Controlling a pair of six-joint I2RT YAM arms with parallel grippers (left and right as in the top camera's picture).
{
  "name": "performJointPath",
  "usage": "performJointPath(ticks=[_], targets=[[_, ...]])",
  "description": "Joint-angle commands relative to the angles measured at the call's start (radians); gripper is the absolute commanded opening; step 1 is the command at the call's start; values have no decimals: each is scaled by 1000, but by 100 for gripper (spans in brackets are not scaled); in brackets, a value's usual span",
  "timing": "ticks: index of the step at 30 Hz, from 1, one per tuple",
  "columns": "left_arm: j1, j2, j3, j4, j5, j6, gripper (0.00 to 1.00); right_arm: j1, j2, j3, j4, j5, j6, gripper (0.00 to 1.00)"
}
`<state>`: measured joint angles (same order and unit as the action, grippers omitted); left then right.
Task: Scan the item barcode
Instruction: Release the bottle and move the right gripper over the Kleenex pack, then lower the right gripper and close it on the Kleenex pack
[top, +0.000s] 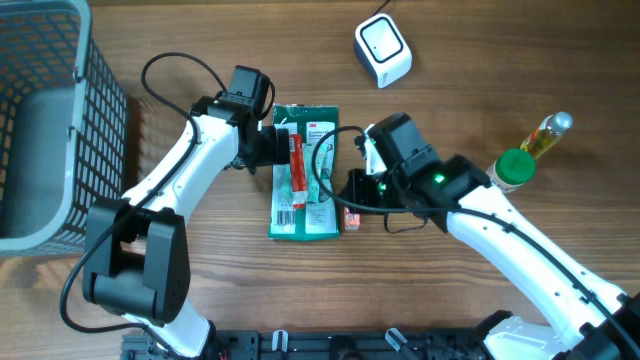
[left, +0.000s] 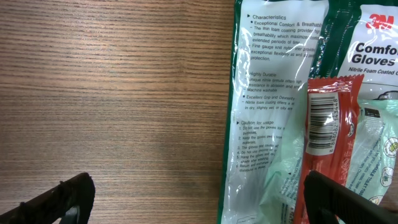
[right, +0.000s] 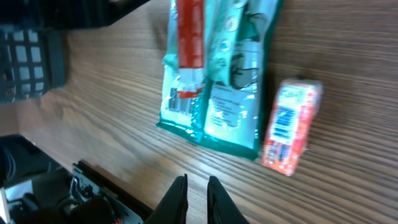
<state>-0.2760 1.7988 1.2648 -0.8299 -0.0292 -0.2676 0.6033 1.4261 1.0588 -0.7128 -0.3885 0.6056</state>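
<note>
Glove pack (right: 233, 93) ahead of R pincer (right: 196, 180), apart.

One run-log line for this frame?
left gripper: open over glove pack edge | right gripper: nearly shut, empty | red packet: on glove pack | scanner: untouched

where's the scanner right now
In the overhead view the white scanner sits far from the robot, right of centre, beyond the green glove packet and left of the bottle.
</note>
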Motion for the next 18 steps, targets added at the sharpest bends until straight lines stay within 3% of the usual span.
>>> performJointPath(ticks=[1, 9, 12, 18], targets=[[-3, -16, -5, 0, -6, -2, 100, 33, 8, -6, 32, 6, -3, 13], [-3, -16, -5, 0, -6, -2, 100, 32, 8, -6, 42, 7, -4, 28], [-3, -16, -5, 0, -6, -2, 100, 46, 8, -6, 32, 52, -2, 17], [-3, -16, -5, 0, -6, -2, 100, 125, 8, -6, 36, 162, 0, 18]])
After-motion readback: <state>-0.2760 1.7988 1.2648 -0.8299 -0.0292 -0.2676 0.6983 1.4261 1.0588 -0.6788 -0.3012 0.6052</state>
